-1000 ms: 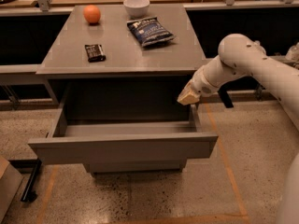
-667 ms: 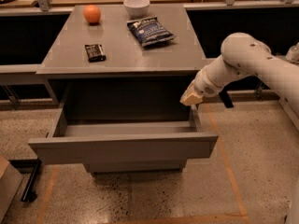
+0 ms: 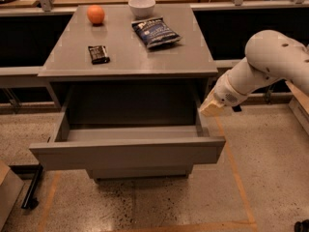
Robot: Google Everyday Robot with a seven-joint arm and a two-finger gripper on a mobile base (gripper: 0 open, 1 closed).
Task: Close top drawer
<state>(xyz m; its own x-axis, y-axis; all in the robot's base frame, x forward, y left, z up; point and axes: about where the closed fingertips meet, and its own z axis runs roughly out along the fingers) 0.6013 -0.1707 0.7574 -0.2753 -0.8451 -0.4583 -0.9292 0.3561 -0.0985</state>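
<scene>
The single camera looks steeply down from in front and above, at close range, facing the front panel of the pulled-out top drawer (image 3: 128, 152) with the tabletop (image 3: 125, 62) beyond it. The gripper (image 3: 210, 108) sits at frame right, just beside the drawer's right side.

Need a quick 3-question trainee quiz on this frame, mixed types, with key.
1. True or false: the top drawer is fully shut.
2. Where is the gripper? A) inside the drawer B) just outside the drawer's right wall C) by the drawer's left wall
3. How many items lie on the cabinet top?
Key: 1 false, it is pulled well out. 2 B. 3 four: orange, white bowl, snack bag, dark bar.
</scene>
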